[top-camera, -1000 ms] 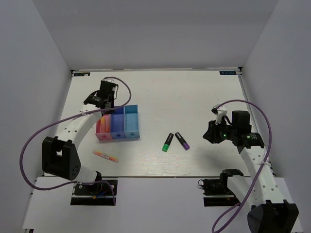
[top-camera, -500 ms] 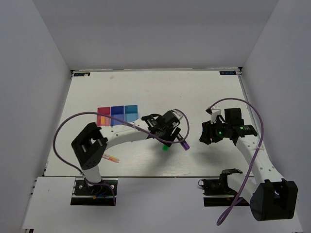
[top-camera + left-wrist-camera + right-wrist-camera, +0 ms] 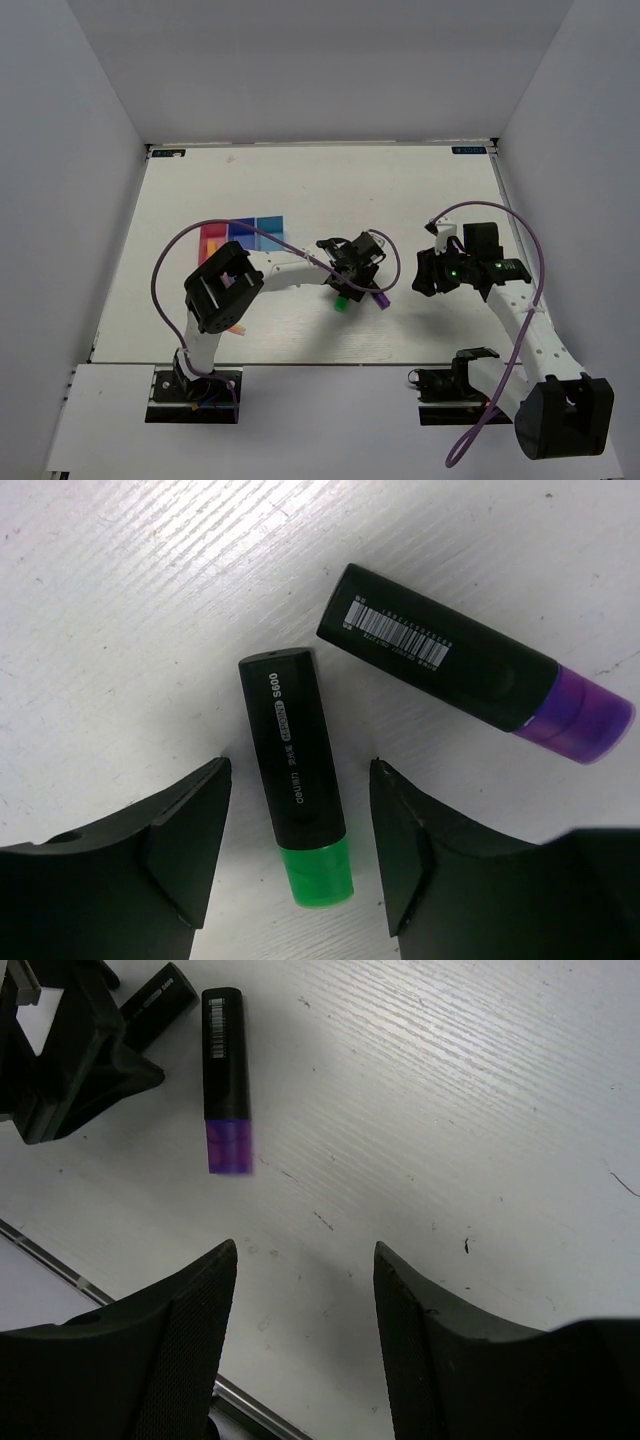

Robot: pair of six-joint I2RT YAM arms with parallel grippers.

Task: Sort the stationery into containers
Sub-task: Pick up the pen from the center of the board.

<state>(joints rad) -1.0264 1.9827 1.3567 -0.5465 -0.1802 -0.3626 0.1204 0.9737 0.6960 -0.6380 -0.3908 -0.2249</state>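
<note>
A black marker (image 3: 297, 780) with a green cap lies flat on the table between the jaws of my open left gripper (image 3: 300, 770), with a gap on both sides. In the top view it shows as a green tip (image 3: 341, 303) under the left gripper (image 3: 350, 285). Just beside it lies the purple-capped marker (image 3: 470, 665) (image 3: 381, 298), also seen from the right wrist (image 3: 226, 1080). My right gripper (image 3: 305, 1250) (image 3: 425, 272) is open over bare table to the right of both markers. The containers (image 3: 240, 232) sit in a row at the left, partly behind the left arm.
A thin pink-orange pen (image 3: 234, 328) peeks out beside the left arm's elbow near the table's front edge. The left arm stretches across the table from its base to the middle. A metal table edge (image 3: 60, 1265) runs close under the right gripper.
The left arm has swung from over the containers to the markers, and its gripper has opened and come down around the green-capped one. The right gripper has opened and barely moved.
</note>
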